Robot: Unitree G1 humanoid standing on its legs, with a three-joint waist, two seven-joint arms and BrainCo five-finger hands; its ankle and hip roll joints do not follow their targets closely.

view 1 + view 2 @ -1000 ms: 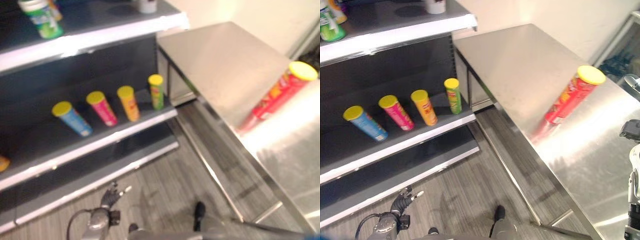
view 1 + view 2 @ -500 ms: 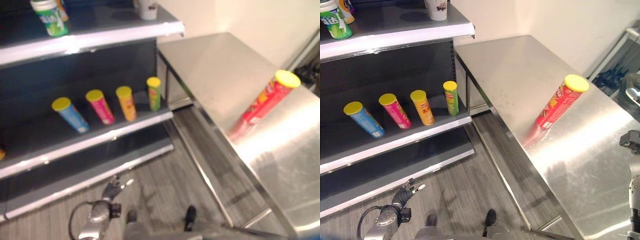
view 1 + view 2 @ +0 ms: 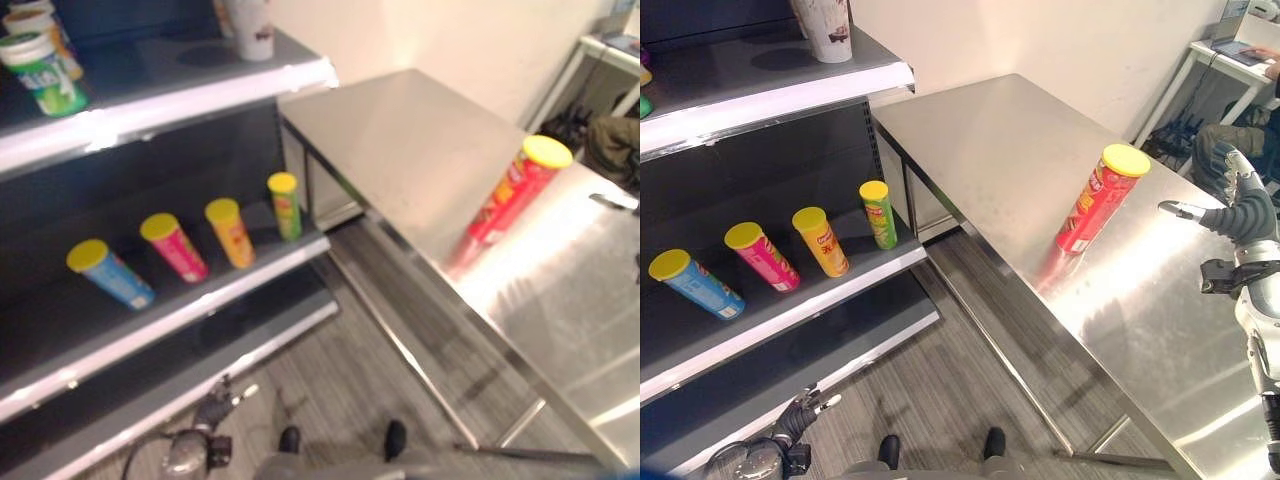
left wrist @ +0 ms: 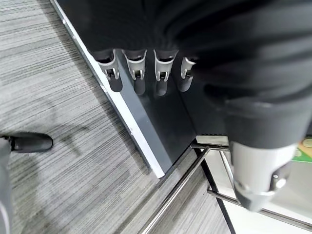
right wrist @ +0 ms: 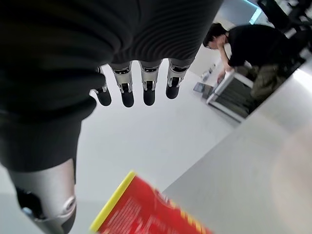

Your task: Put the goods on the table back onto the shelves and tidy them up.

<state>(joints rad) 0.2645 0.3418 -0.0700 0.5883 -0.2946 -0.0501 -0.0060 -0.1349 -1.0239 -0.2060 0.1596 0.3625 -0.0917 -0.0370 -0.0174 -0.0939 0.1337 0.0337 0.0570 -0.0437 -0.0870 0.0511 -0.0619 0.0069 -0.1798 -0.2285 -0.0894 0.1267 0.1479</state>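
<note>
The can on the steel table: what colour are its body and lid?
The can has a red body and a yellow lid, clearest in the right eye view.

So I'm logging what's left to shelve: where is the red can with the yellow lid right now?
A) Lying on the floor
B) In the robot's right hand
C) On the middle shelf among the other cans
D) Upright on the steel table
D: the red can stands upright on the steel table, with the open right hand off to its side, not touching it.
</note>
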